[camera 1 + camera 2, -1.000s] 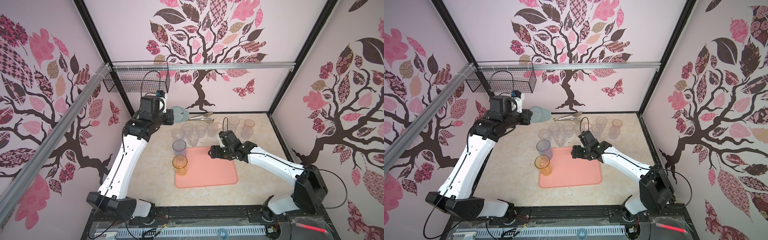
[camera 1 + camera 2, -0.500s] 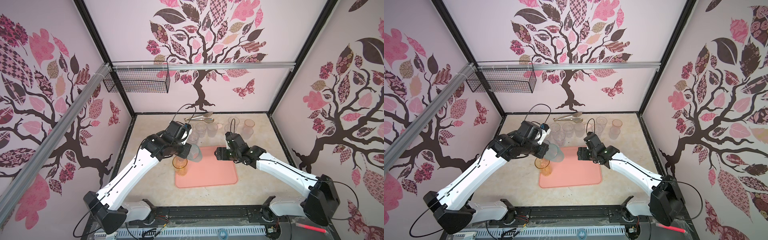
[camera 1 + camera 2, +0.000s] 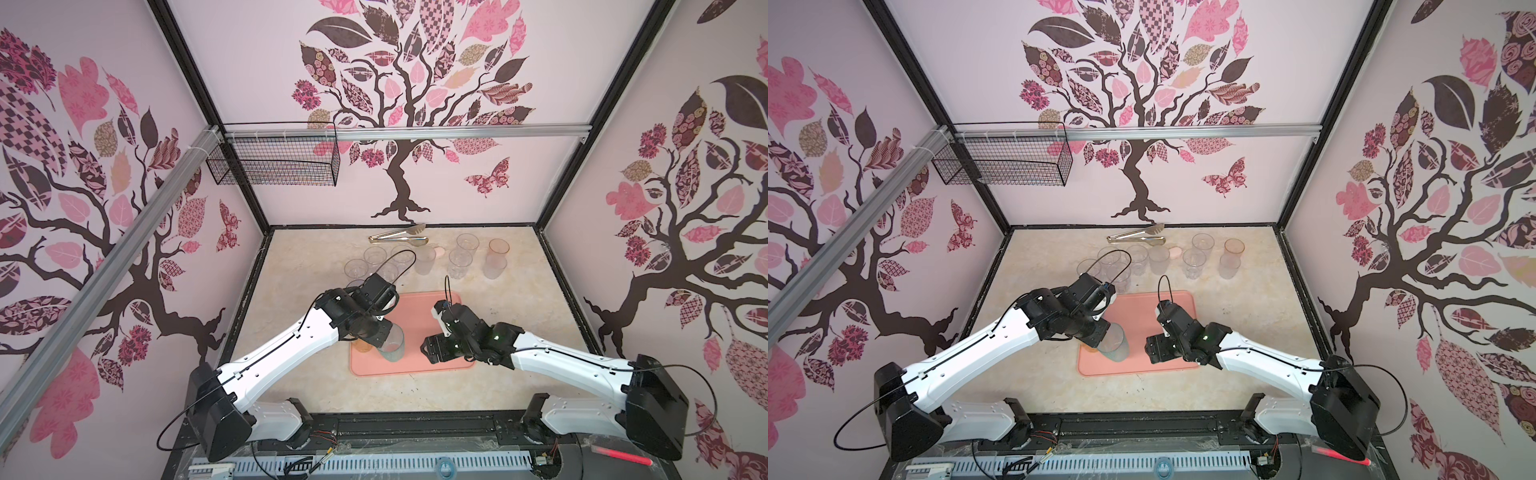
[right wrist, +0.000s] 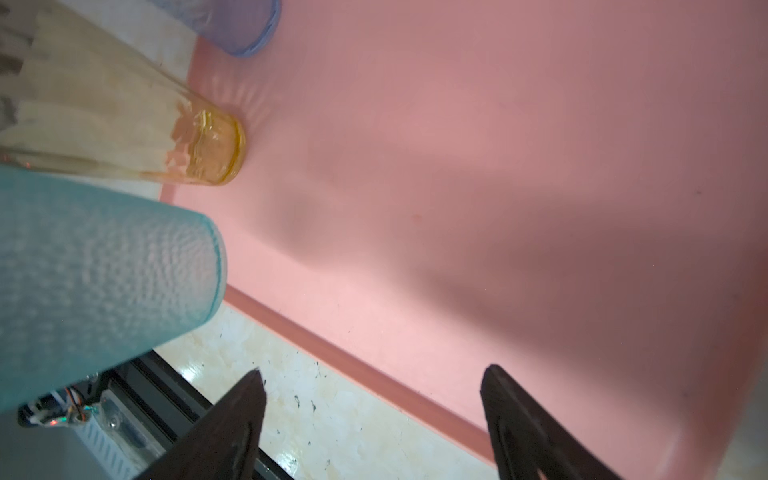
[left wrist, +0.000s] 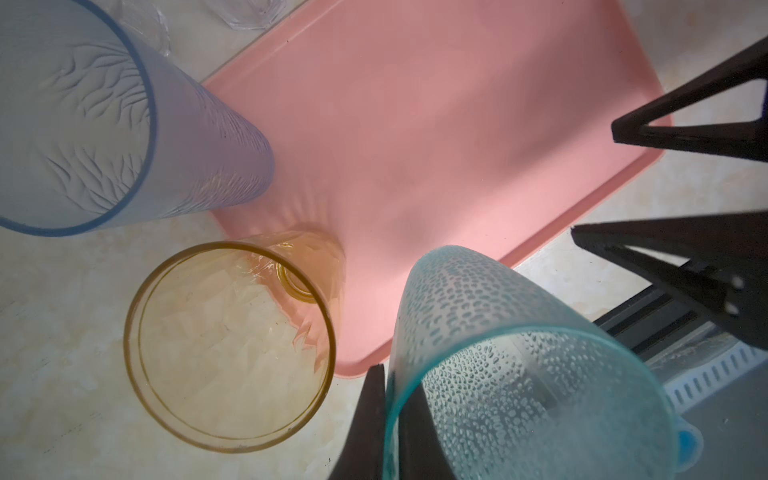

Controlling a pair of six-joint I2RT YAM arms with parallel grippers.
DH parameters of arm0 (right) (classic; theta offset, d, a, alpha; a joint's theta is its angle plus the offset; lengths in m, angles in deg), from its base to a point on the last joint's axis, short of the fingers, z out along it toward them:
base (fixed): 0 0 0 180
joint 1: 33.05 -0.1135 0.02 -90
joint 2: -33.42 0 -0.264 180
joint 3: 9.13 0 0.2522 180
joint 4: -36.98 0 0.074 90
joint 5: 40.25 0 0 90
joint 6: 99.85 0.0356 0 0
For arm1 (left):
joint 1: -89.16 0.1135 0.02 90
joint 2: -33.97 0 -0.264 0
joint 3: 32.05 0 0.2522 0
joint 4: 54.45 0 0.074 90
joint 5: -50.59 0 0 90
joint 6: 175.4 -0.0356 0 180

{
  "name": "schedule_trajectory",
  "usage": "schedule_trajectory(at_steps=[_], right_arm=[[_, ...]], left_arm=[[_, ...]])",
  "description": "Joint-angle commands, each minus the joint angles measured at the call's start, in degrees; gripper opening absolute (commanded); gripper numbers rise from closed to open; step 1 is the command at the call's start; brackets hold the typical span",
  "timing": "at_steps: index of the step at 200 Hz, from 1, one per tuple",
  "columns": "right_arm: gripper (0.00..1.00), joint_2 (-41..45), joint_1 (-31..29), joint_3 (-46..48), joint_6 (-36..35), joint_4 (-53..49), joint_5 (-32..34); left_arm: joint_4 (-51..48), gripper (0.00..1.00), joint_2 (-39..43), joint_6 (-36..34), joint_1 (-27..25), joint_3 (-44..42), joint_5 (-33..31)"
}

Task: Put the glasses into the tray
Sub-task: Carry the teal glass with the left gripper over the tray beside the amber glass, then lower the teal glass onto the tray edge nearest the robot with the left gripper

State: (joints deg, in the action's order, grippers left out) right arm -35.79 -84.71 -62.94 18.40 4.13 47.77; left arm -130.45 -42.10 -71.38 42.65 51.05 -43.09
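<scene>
Change: teal glass (image 3: pixel 393 345) brought down from high in the upper left of both top views to the lower-left corner of the tray (image 3: pixel 419 309).
Left hand (image 5: pixel 395 428): clamped tight on the teal glass's rim, one finger inside.
Right hand (image 4: pixel 374 386): pulled back to the tray's lower edge, spread wider than before, empty.
Meaning: third glass about to join the amber glass (image 5: pixel 232 345) and blue glass (image 5: pixel 124 124) on the tray; other glasses (image 3: pixel 467 242) waiting on the table (image 3: pixel 316 266), upper middle.
Hidden: blue glass covered by the left arm in both top views; teal base tilted, contact with the tray unclear.
</scene>
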Motion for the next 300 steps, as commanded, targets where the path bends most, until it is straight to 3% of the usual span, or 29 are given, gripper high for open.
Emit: schedule_trajectory(at_steps=[1,30,71,107,208,300], right_arm=[[0.86,3.7,-4.0,1.6,-5.2,3.7,5.6],[0.87,3.7,-6.5,2.6,-8.5,6.8,8.1],[0.87,1.4,-6.6,2.4,-9.2,8.3,8.2],[0.88,-1.8,-6.5,1.9,-6.6,9.8,5.7],[0.87,-9.9,-6.5,-1.3,-0.2,13.3,1.3],[0.86,-14.8,-6.6,-3.8,1.9,14.6,-0.3]], left_arm=[[1.4,0.00,-1.2,0.2,0.1,-1.5,-2.5],[-0.4,0.00,-4.3,-1.0,0.3,-1.0,-2.8],[-1.2,0.00,-7.3,-3.0,0.7,-0.5,1.7],[-4.5,0.00,-10.2,-4.9,0.7,0.6,-0.1],[-2.1,0.00,-8.0,-3.8,1.4,-2.0,-1.8],[-2.3,0.19,-6.5,-3.6,1.4,-2.0,-1.9]])
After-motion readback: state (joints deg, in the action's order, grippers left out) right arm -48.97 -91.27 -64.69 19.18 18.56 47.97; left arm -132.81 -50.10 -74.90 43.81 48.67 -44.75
